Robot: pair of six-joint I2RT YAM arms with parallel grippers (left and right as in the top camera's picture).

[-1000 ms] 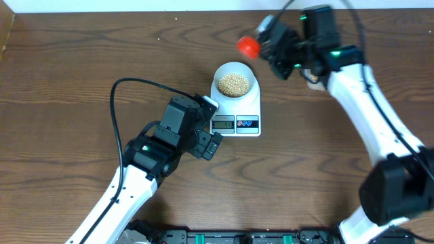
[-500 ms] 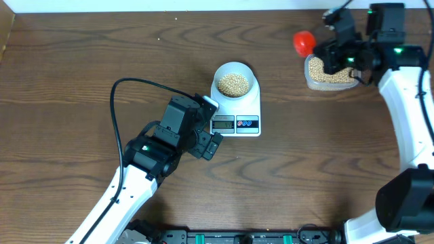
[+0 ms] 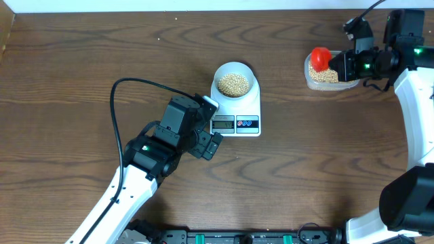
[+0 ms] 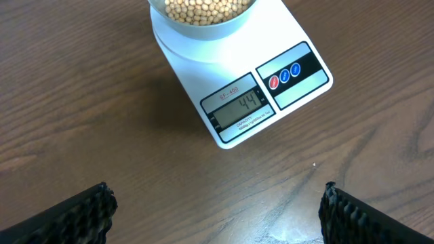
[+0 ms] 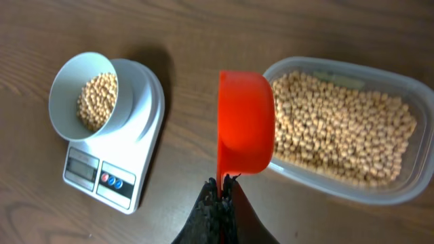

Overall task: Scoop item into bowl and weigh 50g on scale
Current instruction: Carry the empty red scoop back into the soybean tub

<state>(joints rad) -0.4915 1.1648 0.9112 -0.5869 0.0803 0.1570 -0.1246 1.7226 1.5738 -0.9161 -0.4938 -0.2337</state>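
Note:
The pale bowl (image 3: 234,81) stands on the white scale (image 3: 248,105) and holds tan beans (image 3: 233,83). The scale display (image 4: 239,107) reads 44 in the left wrist view. My right gripper (image 5: 222,184) is shut on the handle of a red scoop (image 5: 245,122), also seen from overhead (image 3: 320,57). The scoop hangs over the left end of the clear tub of beans (image 3: 330,74), and its inside is turned away from view. My left gripper (image 3: 209,125) is open and empty, just left of the scale front.
The clear tub (image 5: 409,177) sits at the far right of the brown wooden table (image 3: 81,74). The left arm's black cable (image 3: 115,115) loops over the table at left. A white wall edge runs along the back.
My right gripper has carried the red scoop from beside the bowl rightwards to over the clear tub. The left arm, bowl and scale have not moved.

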